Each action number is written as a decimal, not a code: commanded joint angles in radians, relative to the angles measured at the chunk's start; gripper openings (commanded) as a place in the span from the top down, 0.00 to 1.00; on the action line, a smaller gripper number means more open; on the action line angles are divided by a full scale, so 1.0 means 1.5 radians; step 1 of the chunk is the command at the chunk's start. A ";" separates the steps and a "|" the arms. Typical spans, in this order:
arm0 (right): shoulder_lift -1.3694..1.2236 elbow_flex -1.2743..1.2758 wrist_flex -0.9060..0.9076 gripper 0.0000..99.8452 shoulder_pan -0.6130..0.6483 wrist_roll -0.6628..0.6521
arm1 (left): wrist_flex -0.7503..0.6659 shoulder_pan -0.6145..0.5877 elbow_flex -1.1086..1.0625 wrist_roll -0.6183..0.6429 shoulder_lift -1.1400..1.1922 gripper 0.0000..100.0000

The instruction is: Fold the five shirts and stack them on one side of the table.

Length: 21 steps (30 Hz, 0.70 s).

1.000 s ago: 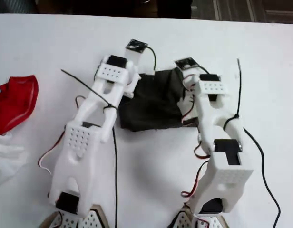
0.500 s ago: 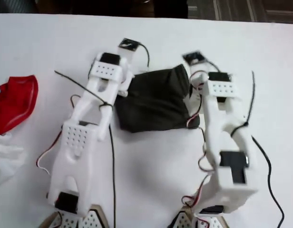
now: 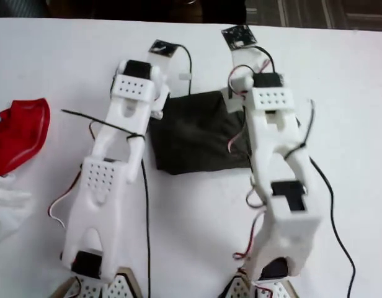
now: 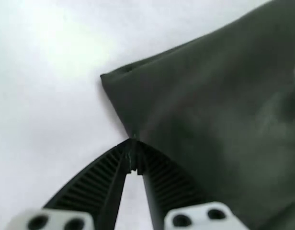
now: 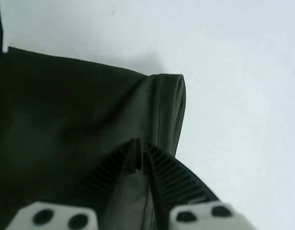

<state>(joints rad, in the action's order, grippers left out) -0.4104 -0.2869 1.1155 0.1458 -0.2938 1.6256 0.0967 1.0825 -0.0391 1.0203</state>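
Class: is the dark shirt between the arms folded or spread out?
Folded: the dark shirt is a compact rectangle, and the right wrist view shows layered edges at one corner.

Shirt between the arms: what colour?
The shirt is plain dark olive-black; left wrist view shows it best.

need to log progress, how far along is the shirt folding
No folded stack is visible yet. In hand: the dark shirt, partly folded, with the left gripper and right gripper shut at its left and right sides. Left to do: the red shirt and white shirt lie crumpled aside.
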 commanded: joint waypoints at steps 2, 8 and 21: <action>-0.141 -0.215 0.058 0.98 -0.003 0.008 | -0.023 -0.007 0.026 0.004 0.030 0.97; -0.310 -0.447 0.137 0.98 -0.006 0.007 | -0.036 -0.009 0.027 0.005 0.059 0.97; -0.476 -0.758 0.293 0.98 -0.078 0.002 | -0.031 -0.017 0.027 0.006 0.058 0.97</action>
<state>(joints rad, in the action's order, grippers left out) -1.1285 -1.3288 1.5144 0.0353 -0.2877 1.5904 0.0875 1.0978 -0.0376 1.1093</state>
